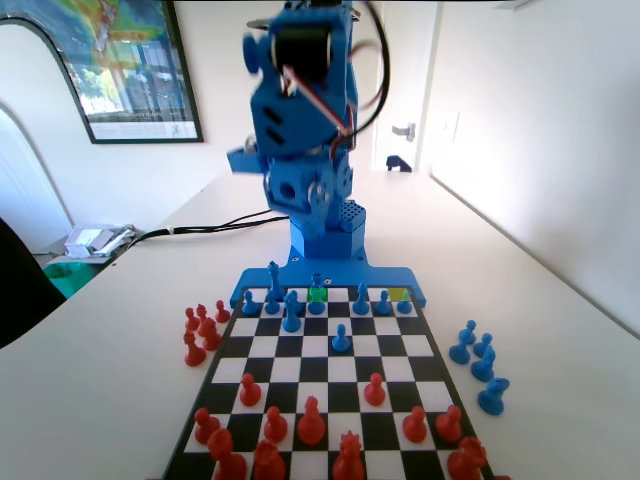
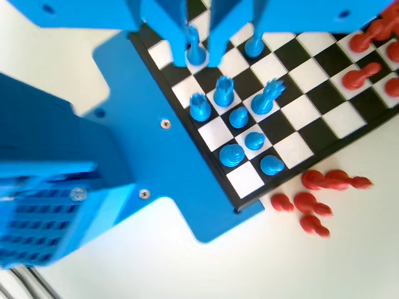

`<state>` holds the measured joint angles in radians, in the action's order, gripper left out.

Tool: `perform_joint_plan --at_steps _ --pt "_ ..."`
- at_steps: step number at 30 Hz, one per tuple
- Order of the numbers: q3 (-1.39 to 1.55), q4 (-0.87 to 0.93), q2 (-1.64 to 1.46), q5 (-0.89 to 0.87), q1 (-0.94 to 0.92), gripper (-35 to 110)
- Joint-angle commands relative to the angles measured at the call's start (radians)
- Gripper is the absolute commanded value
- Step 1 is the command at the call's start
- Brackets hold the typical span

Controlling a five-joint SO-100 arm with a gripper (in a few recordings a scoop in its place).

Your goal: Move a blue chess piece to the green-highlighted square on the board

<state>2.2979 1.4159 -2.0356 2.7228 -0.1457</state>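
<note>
The blue arm stood at the far end of the board (image 1: 330, 370) in the fixed view, folded high and blurred, its top cut off by the picture's upper edge. Its base stood behind the board's far edge, and the pincer itself could not be made out from that side.

In the wrist view the gripper (image 2: 198, 53) hung from the top edge, its two jaws apart with a small gap between them, and the blue chess piece (image 2: 196, 52) stood on a white square in that gap. Whether the jaws touched the piece could not be told; the tips were blurred and the piece's head was partly covered by them. In the fixed view the same piece (image 1: 317, 281) stood in the far row, on or just behind the green-highlighted square (image 1: 318, 294); its foot hid much of the green, so its exact square was hard to judge. A paler yellow-green square (image 1: 398, 294) lay further right in that row.

Other blue pieces (image 1: 291, 312) stood along the far rows of the board, some overlapping each other. Captured blue pieces (image 1: 478, 365) stood on the table to the right, captured red pieces (image 1: 200, 330) to the left. The near red pieces (image 1: 311, 422) were cut off by the bottom edge.
</note>
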Motion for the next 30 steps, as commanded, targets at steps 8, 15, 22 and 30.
perform_joint_plan --at_steps 8,15,22,30 --pt "-0.236 0.202 -0.192 -0.291 0.051 1" --pt "-0.321 0.253 -0.304 -0.604 0.117 1" --pt "-0.425 0.316 -0.388 -0.801 0.149 1" --pt "-0.502 0.410 -0.548 -0.904 0.160 1"
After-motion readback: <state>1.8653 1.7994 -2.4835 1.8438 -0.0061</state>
